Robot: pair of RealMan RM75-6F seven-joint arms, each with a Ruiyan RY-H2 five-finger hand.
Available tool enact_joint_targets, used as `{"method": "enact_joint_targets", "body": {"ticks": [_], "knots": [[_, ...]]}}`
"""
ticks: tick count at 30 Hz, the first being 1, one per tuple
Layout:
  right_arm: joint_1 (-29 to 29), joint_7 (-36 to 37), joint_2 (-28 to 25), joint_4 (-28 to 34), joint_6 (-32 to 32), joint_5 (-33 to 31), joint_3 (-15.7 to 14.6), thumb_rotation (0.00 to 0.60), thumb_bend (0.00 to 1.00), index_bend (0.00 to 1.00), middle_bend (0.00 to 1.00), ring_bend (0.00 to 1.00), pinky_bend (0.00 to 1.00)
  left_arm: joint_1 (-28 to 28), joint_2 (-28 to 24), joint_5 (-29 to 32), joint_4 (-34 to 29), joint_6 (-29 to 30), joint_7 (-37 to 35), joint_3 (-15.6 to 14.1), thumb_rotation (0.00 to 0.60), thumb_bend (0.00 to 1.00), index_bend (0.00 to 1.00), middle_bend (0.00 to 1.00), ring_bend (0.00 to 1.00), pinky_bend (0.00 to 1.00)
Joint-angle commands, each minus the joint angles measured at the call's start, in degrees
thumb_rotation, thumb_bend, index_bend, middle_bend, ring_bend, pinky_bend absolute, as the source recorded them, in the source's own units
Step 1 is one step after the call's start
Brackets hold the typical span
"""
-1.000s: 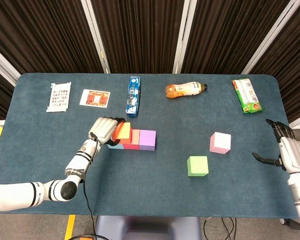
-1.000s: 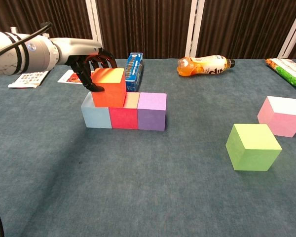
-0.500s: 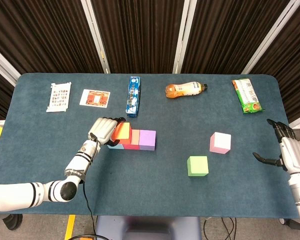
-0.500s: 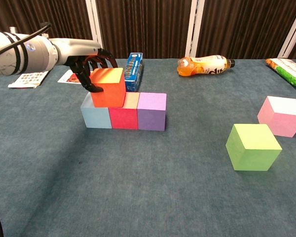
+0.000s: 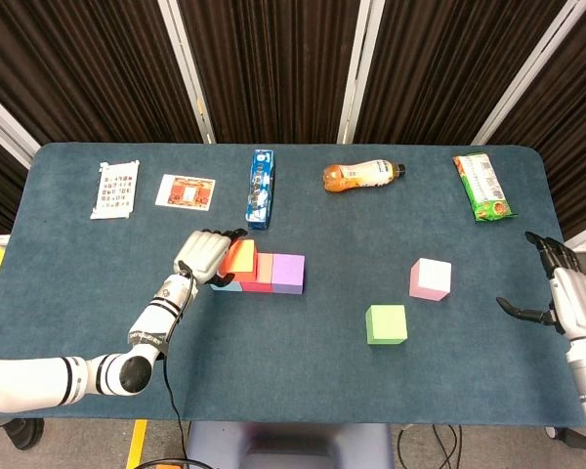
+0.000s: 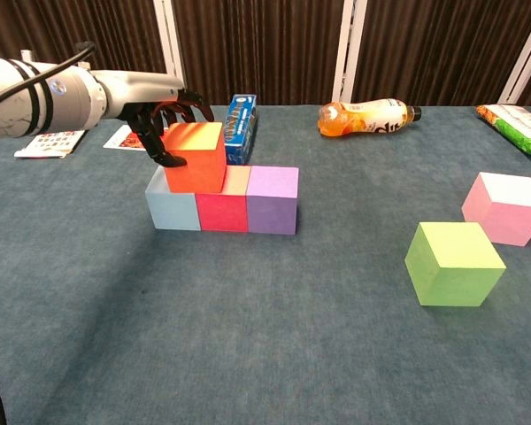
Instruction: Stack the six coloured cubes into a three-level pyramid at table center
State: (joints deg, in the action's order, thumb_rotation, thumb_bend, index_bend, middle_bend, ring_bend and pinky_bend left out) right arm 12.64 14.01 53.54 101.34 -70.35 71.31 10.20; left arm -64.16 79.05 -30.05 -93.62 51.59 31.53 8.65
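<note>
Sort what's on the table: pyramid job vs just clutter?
Job: orange cube in left robot hand, light blue cube, red cube, purple cube, green cube, pink cube.

Clutter: blue box, bottle, green packet, two cards.

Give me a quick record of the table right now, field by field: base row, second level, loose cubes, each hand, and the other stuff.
base row: blue cube, red cube, purple cube, touching in a line
second level: orange cube over the blue-red seam
loose cubes: green cube, pink cube
left hand: fingers on the orange cube
right hand: open, at the table edge
other: bottle, blue box, snack bag, two cards
</note>
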Motion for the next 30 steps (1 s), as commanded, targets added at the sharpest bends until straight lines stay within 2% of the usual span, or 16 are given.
{"method": "enact_joint_targets", "body": {"ticks": [1,16,24,30], "knots": [[0.0,0.1,0.0,-0.1,0.0,0.0,0.0,0.6,0.29,0.17,0.2,0.06,0.08,-0.2,0.1,0.1,0.0,0.1,0.3,-0.1,0.6,0.36,0.14,0.24,0.28,0.28],[-0.2,1.0,0.1,-0.6,0.1,0.1,0.1,0.6,0.3,0.16,0.2,0.06,0.08,-0.6,0.2,0.4,-0.9,1.1,1.6,-0.3,0.6,0.36,0.1,0.15,0.17,0.26],[-0.2,1.3,0.0,-0.6,0.2,0.2,0.2,0.6,0.29,0.16,0.2,0.06,0.08,-0.9,0.2,1.0,-1.6,1.6,2.9,-0.7,0.6,0.36,0.09,0.13,0.15,0.25],[-0.3,1.5,0.1,-0.8,0.3,0.1,0.2,0.6,0.29,0.16,0.2,0.06,0.08,-1.0,-0.1,1.4,-2.6,1.7,3.6,-1.0,0.6,0.35,0.04,0.06,0.06,0.22]]}}
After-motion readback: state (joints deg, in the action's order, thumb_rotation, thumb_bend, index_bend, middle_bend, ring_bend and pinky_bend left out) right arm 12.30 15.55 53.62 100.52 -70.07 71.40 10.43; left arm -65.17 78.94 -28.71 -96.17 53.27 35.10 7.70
